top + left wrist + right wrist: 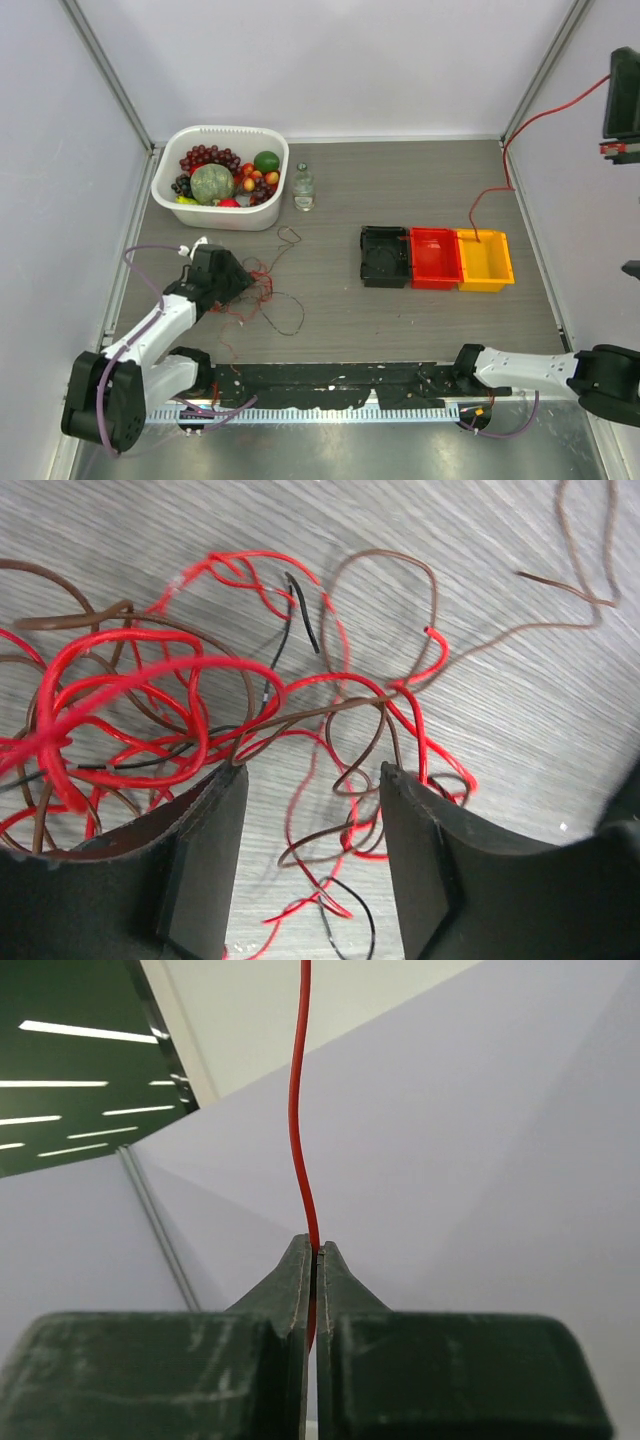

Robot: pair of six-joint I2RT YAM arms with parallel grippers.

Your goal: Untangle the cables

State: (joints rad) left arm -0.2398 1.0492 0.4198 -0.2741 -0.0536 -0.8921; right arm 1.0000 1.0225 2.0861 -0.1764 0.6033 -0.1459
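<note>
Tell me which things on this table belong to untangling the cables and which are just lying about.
For the job:
- the cables
- the left gripper, its fingers open over them
- the black bin, red bin and yellow bin

Just lying about:
- the white tub of fruit
- the small clear bottle

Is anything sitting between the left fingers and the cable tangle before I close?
Nothing visible does. The left gripper hangs right over the cables, its open fingers straddling red and brown loops. The fruit tub and the bottle stand farther back, clear of the tangle.
</note>
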